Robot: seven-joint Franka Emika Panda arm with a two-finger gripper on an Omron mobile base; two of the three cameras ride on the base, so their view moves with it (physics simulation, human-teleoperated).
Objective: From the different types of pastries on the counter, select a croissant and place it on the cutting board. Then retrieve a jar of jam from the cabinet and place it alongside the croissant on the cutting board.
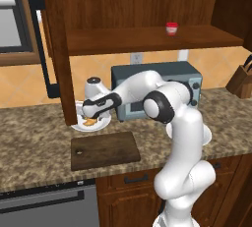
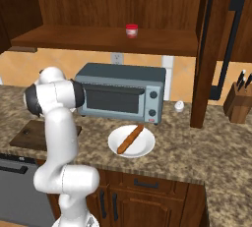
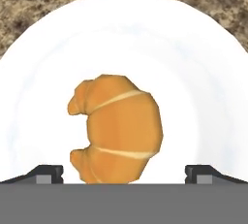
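Note:
A golden curled croissant (image 3: 118, 128) lies on a white plate (image 3: 203, 72) directly under my gripper (image 3: 124, 175). The jaws are open, with one dark fingertip (image 3: 48, 173) on either side of the pastry and not touching it. From the left base view the gripper (image 1: 90, 117) hangs just over the croissant (image 1: 89, 121) on its plate (image 1: 101, 126), behind the dark cutting board (image 1: 104, 150). The jar of jam (image 1: 171, 28) stands on the open cabinet's shelf (image 1: 147, 42). The stick-shaped pastry (image 2: 130, 139) rests on a second plate (image 2: 145, 147).
A grey toaster oven (image 1: 170, 81) sits at the back of the granite counter (image 1: 29, 132). The open cabinet door (image 1: 59, 49) hangs just left of the gripper. A knife block (image 1: 241, 81) stands far right. A small white object (image 2: 179, 105) sits beside the oven.

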